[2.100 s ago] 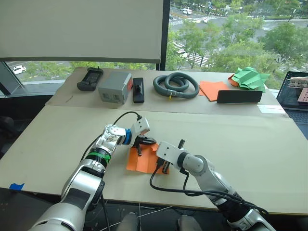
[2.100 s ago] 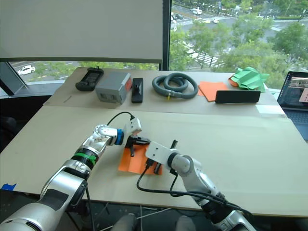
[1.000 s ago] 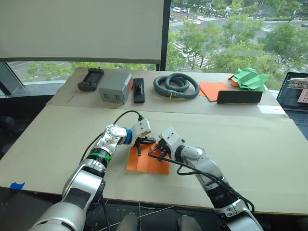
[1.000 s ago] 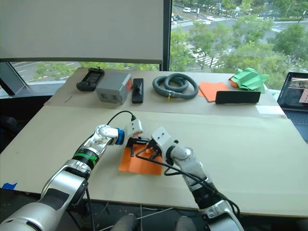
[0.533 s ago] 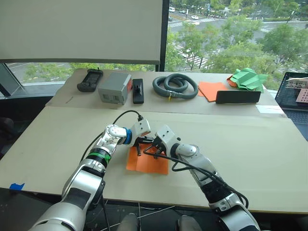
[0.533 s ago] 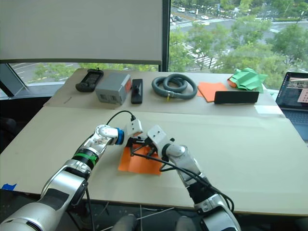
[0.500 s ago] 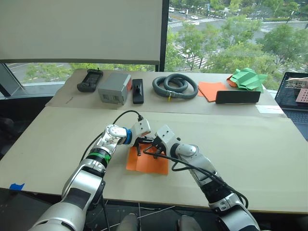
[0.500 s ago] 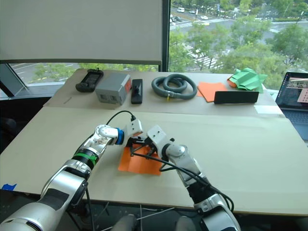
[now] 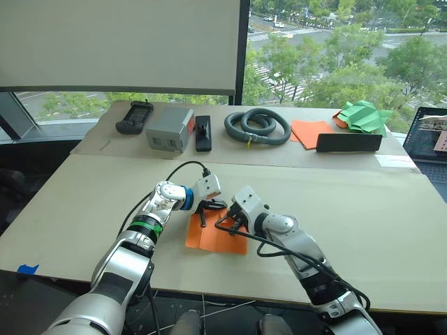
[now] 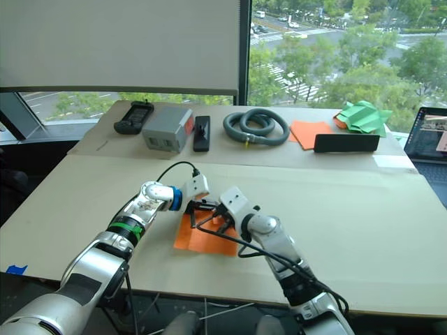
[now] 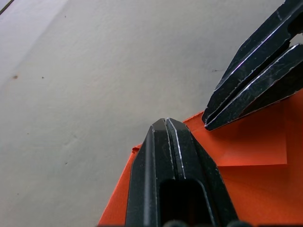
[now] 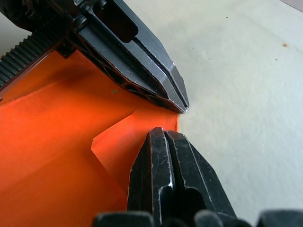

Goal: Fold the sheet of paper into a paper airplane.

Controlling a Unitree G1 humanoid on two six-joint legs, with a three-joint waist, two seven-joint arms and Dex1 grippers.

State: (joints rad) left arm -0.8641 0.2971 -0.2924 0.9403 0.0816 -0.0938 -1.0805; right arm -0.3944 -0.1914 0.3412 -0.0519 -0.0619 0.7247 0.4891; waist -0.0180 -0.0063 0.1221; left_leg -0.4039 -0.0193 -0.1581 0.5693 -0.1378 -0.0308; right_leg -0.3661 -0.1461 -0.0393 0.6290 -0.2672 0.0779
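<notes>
Both grippers [image 11: 166, 124] [image 12: 163, 133] closed — tips on sheet of paper [image 9: 215, 237] far edge.

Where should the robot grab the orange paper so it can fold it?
Probably at the far corner of the sheet of paper, where a small flap is already folded over and gives an edge to pinch. The rest lies flat on the table, so coming in low from the far edge looks best. The left gripper and right gripper sit there, both shut.

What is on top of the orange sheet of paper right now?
Both shut end effectors, left and right, press on the sheet of paper at its far edge beside a small folded flap. Paper beneath the fingers is only partly hidden.
</notes>
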